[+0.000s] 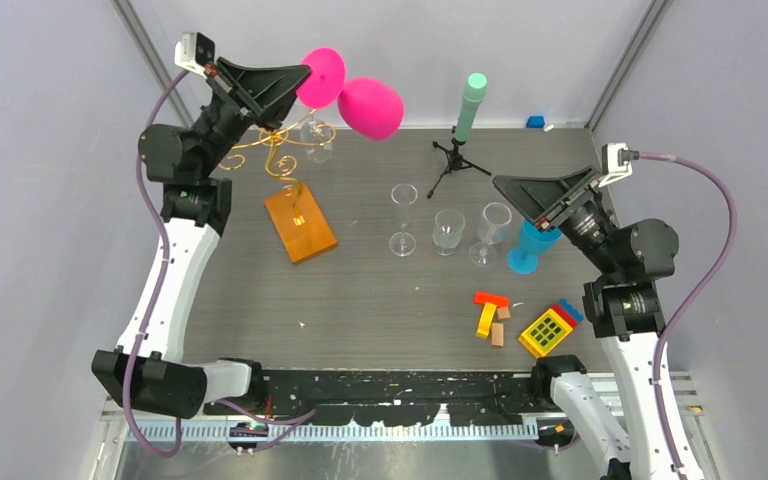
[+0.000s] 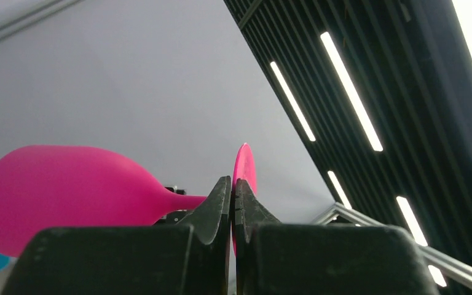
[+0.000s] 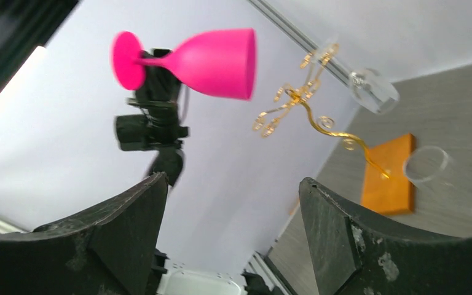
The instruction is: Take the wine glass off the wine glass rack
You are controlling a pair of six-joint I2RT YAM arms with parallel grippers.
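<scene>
Overhead, the dark grey table (image 1: 380,300) took up most of the view, with both arms bolted at its near edge. The left arm (image 1: 175,250) rose over the far-left corner, and the right arm (image 1: 630,290) stood raised at the right side.

The wine glass rack (image 1: 298,222) stood at the far left on its orange base, its gold scroll arms (image 3: 283,101) curling out from a thin stem. One clear glass (image 1: 318,140) hung from a scroll.

The wine glass (image 1: 370,108) – bright pink – was off the rack. It hung in the air above and to the right of the scrolls, apart from the wire, and lay sideways with its bowl pointing right and its foot left. The left gripper (image 1: 307,72) had its fingers (image 2: 212,209) pressed together on the edge of the foot.

The right gripper (image 3: 232,178) had its fingers spread wide and held nothing. Seen from above, it hovered over a blue goblet (image 1: 530,245) at the right.

A black tripod (image 1: 450,165) carrying a mint-green cylinder (image 1: 470,105) stood at the far middle. Three clear glasses (image 1: 448,232) stood in a row on the middle of the table, right of the orange base.

Near the right arm lay some small toy blocks (image 1: 490,315) – red, yellow and tan – and a yellow block (image 1: 547,330) with green squares.
</scene>
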